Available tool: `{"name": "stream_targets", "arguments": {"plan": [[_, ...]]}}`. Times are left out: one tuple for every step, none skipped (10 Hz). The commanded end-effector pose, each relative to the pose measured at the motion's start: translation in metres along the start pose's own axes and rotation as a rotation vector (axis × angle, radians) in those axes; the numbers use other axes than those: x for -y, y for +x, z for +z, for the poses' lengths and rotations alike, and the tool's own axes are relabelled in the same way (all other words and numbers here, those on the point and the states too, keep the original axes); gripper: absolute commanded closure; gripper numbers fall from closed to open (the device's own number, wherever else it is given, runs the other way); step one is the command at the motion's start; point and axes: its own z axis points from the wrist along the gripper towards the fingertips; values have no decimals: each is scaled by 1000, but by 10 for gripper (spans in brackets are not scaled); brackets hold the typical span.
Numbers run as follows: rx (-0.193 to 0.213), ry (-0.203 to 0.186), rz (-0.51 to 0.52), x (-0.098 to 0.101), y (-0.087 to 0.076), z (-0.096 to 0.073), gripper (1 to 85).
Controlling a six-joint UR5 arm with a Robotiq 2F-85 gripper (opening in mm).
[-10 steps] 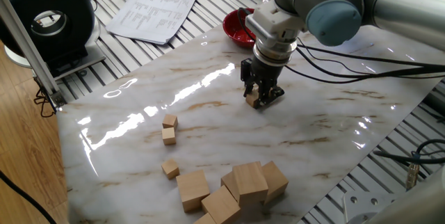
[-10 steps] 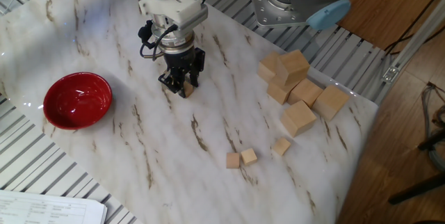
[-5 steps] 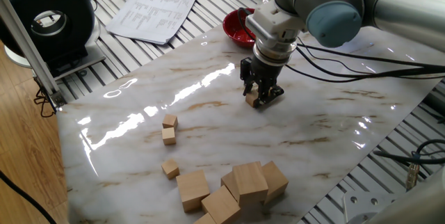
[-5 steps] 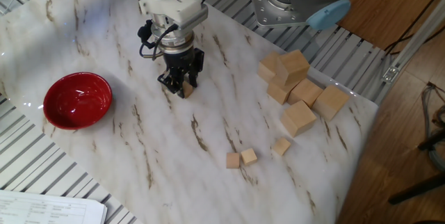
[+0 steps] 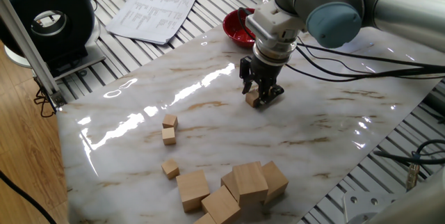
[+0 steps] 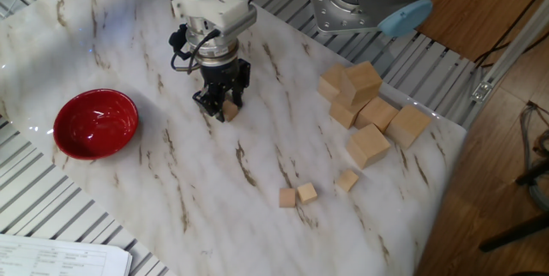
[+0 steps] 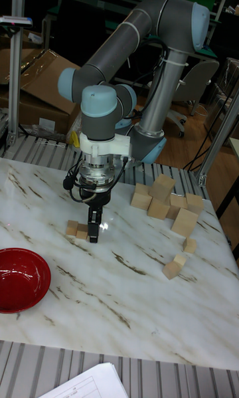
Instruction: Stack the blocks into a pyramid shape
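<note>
Tool (image 5: 259, 99) grips one small block (image 5: 252, 99), upright on marble.

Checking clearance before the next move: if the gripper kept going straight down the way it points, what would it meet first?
The gripper points straight down, its jaws around a small block. It would likely meet the marble tabletop right below; remaining gap unclear.

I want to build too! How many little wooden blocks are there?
5. Two blocks sit at the gripper. A pair lies side by side farther off, with a single block nearer the big cubes. Another may hide behind the gripper.
</note>
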Motion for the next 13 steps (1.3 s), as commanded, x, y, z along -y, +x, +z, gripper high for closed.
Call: {"name": "stream_targets", "arguments": {"plan": [[9,2,4,0,-2,-5,327],[8,0,4,-2,-2,-7,323],[3,-1,-4,-3,0,-8,300],[-3,-4,-17,-4,2,-9,277],[-11,1,-34,-3,4,-11,200],[-8,2,-30,-4,3,-14,187],[-8,2,-22,-8,1,-21,187],[-26,6,-22,-11,3,-29,187],[-29,5,-19,-17,-1,-42,183],[-62,15,-22,-20,0,-55,183],[-104,28,-1,-19,1,-67,187],[-134,28,47,-16,-3,-76,190],[-147,21,103,-11,-13,-83,190]]}}
